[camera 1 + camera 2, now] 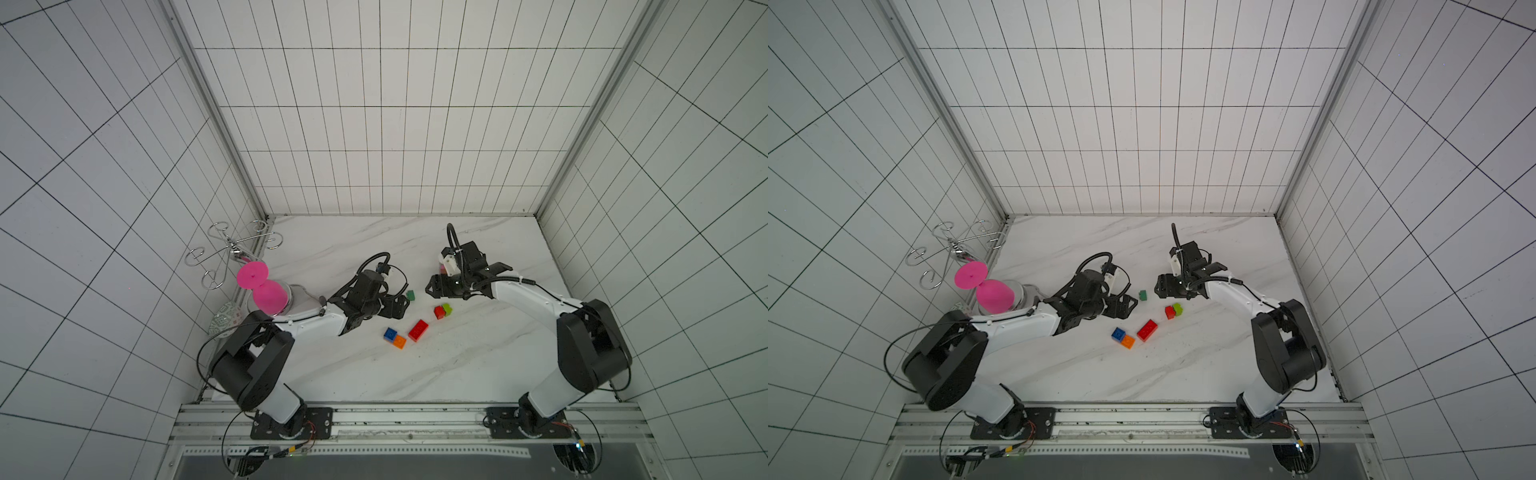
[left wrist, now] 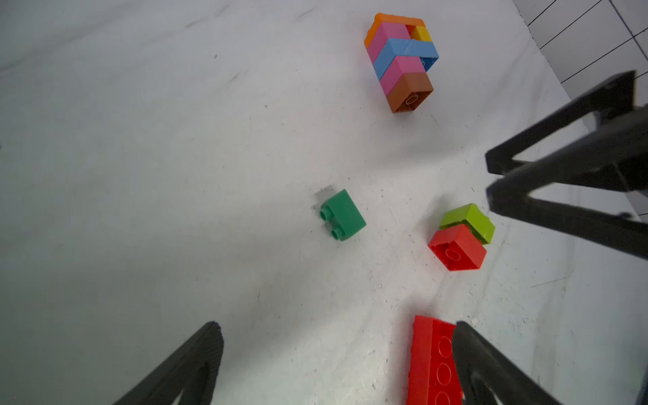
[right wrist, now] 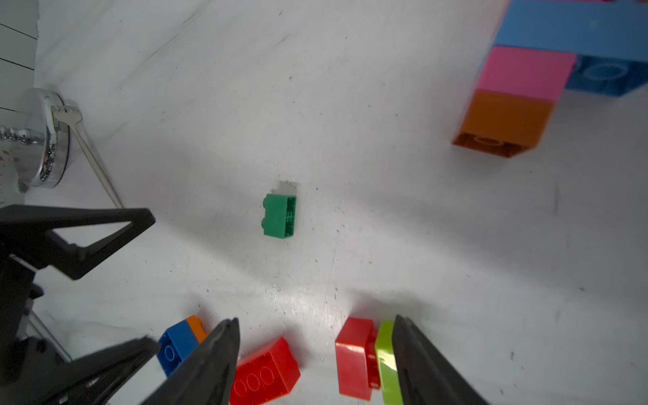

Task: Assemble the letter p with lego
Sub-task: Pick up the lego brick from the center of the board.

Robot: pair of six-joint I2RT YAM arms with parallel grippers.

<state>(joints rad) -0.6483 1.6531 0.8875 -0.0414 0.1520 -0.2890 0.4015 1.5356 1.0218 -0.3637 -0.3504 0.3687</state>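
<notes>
Left wrist view shows the left end effector (image 2: 336,326) with its fingers wide apart, holding nothing, over the marble bench (image 2: 140,175). In front of it a green brick (image 2: 342,215) lies alone on its side. Farther off, a built stack (image 2: 399,59) of orange, pink, blue, yellow and brown bricks rests on the bench. The right end effector (image 3: 315,319) is apart and empty too, close to a joined lime and red pair (image 3: 368,357). A long red brick (image 1: 418,330) lies just beside a blue and orange pair (image 1: 395,337). Any marks on the studs are too blurred to read.
</notes>
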